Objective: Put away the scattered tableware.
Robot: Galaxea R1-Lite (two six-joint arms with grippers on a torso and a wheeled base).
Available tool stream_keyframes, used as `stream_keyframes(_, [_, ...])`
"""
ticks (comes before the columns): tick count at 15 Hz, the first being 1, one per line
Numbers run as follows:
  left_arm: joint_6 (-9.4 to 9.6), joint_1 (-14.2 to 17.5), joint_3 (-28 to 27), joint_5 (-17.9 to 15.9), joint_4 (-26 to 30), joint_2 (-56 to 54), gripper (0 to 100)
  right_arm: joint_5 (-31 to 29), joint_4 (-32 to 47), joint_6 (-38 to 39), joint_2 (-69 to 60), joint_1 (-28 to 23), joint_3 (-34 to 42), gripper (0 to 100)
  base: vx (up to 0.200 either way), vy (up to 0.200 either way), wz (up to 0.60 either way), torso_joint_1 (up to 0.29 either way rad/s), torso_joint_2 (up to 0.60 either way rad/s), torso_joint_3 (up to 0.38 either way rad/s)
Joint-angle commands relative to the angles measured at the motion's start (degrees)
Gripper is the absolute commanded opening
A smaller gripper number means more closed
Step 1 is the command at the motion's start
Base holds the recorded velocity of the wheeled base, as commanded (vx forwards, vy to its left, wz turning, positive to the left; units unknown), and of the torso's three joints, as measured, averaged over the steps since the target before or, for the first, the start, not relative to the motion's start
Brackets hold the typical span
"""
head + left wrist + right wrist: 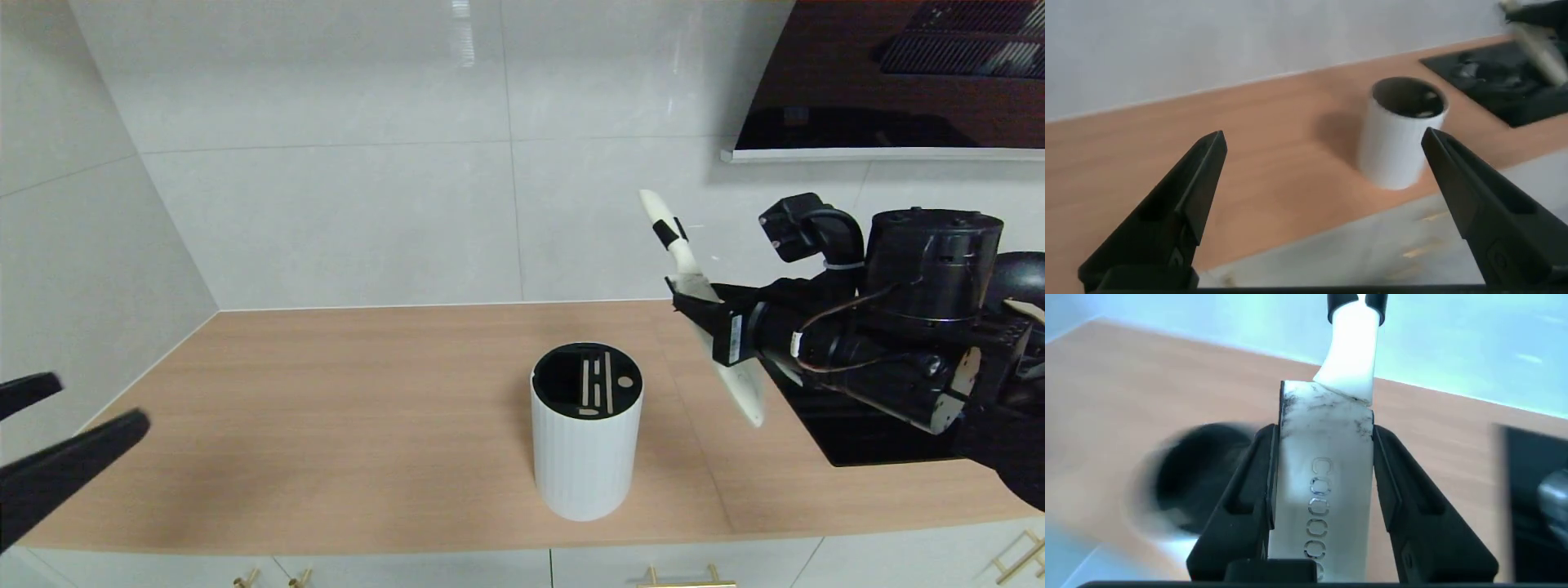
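Knife [739,384] in white: from the head camera I see it clamped crosswise in my right gripper [700,312], well above the wooden counter [367,425]. It is tilted, with the handle up toward the wall and the blade tip down, over the edge of the black cooktop [865,445]. The white ribbed holder [586,445] stands upright on the counter just left of the blade, its slotted top open. My left gripper [77,404] sits at the counter's left end.

On the left wrist camera, the left gripper [1323,143] has its fingers spread wide with nothing between them, and the holder [1401,135] is beyond them.

On the right wrist camera, the right gripper [1323,441] pinches the blade of the knife [1327,502] by its two long edges. The holder [1188,494] is a blur below.
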Motion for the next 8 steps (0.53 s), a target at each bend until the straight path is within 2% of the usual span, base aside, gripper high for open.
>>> stream_keyframes(1, [-11.48, -10.4, -4.0, -0.6, -8.3, 18.3, 100, -0.7, 1.7, 0.1, -1.1, 6.7, -2.4, 0, 0.0, 0.0, 0.0, 0.0, 0.0, 0.0])
stream_keyframes(2, [-17.46, -13.6, -5.1, -0.6, -13.4, 22.3, 100, -1.5, 2.1, 0.1, -0.7, 9.4, -2.6, 0, 0.0, 0.0, 0.0, 0.0, 0.0, 0.0])
stream_keyframes(4, [-23.0, -18.6, -5.3, -0.6, -21.2, 28.6, 100, -3.6, 2.1, 3.1, 0.4, 14.0, -3.4, 0, 0.0, 0.0, 0.0, 0.0, 0.0, 0.0])
stream_keyframes(6, [-24.14, -21.5, -5.5, -0.7, -25.9, 34.6, 100, -4.8, 2.2, 5.9, 1.9, 17.0, -4.5, 0, 0.0, 0.0, 0.0, 0.0, 0.0, 0.0])
stream_keyframes(8, [-24.23, -23.0, -7.8, -1.6, -29.8, 41.0, 100, -5.0, 2.2, 7.6, 3.4, 18.7, -4.7, 0, 0.0, 0.0, 0.0, 0.0, 0.0, 0.0])
